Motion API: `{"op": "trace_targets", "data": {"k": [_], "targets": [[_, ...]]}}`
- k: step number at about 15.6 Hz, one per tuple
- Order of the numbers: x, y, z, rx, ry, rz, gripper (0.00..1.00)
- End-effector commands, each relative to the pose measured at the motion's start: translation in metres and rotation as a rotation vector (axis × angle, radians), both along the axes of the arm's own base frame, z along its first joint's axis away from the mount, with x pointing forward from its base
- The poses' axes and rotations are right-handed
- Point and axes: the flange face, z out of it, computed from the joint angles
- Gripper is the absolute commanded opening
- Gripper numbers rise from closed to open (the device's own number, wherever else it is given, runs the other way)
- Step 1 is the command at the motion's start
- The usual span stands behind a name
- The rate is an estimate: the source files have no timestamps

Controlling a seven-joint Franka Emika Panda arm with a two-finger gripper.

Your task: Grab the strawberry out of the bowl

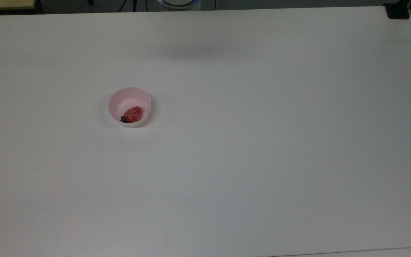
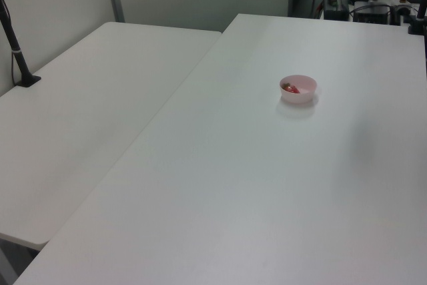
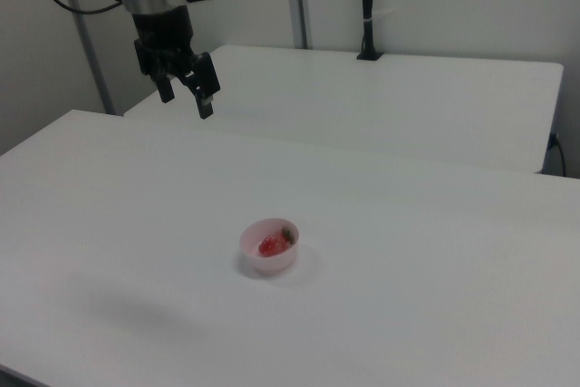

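Strawberry [image 1: 133, 114] lies in bowl [image 1: 120, 100] on counter [image 1: 262, 142]. Tool [image 3: 188, 100] hangs high, well apart from bowl, fingers spread, empty. Approach step, I'd say: next needs travel over bowl, then descent w/ fingers astride berry.

The bowl [image 1: 130, 103] looks smooth, plastic-like and matt; the strawberry [image 1: 133, 114] inside is glossy, speckled; the table [image 1: 262, 142] is smooth, matt white.
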Motion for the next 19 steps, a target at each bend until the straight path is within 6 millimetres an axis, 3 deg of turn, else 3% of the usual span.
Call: {"op": "trace_targets", "data": {"k": [1,12,16,19], "targets": [[0.003,0.005,-0.005,-0.017,-0.014,0.049,1.0],[0.001,0.004,-0.007,-0.014,-0.001,0.048,1.0],[0.001,-0.017,-0.031,-0.01,0.051,0.019,1.0],[-0.001,-0.021,-0.035,-0.001,0.066,0.008,1.0]]}}
